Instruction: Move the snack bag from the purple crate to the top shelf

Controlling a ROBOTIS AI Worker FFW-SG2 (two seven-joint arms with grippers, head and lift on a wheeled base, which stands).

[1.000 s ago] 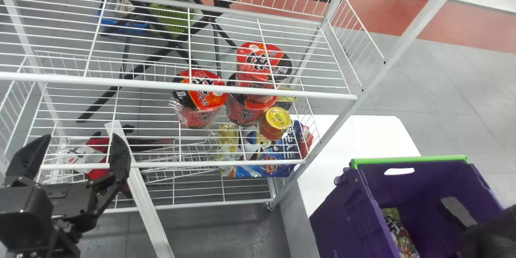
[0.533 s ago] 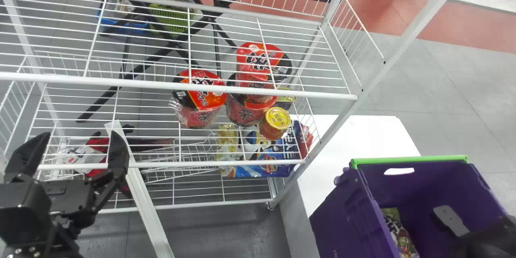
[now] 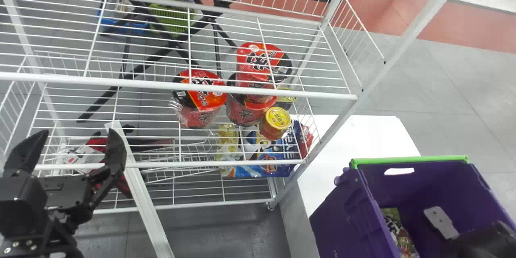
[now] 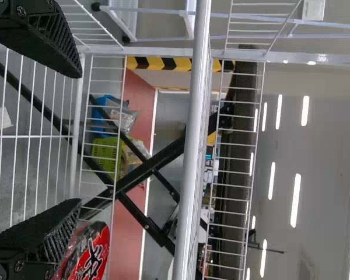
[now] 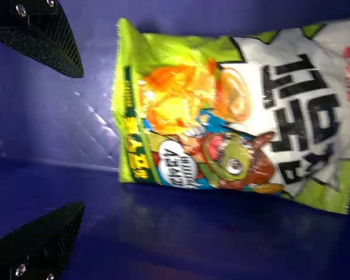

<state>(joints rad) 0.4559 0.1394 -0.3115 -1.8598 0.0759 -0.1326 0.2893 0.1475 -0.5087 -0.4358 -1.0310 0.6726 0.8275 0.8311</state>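
The shiny green and white plastic snack bag (image 3: 397, 234), printed with a cartoon figure and dark lettering, lies inside the deep purple plastic crate (image 3: 334, 225), near its left wall. The crate has a green strip (image 3: 411, 161) along its far rim and stands beside the white wire rack, by a flat white surface (image 3: 358, 133). The right gripper (image 3: 441, 221) is down in the crate, to the right of the bag. In the right wrist view, the right gripper (image 5: 81, 140) has its black fingers spread wide with nothing between them, and the bag's near end is just ahead of the tips, apart from both. The left gripper (image 3: 79, 130) is at the left front of the rack, its fingers also parted and holding nothing. The top shelf (image 3: 141, 82) is a white wire grid; seen through and below it, on the next shelf down, are the red and black round noodle tubs (image 3: 201, 100) and a smaller tub with a yellow lid (image 3: 278, 117). Below those lies a blue and white printed packet (image 3: 262, 157).
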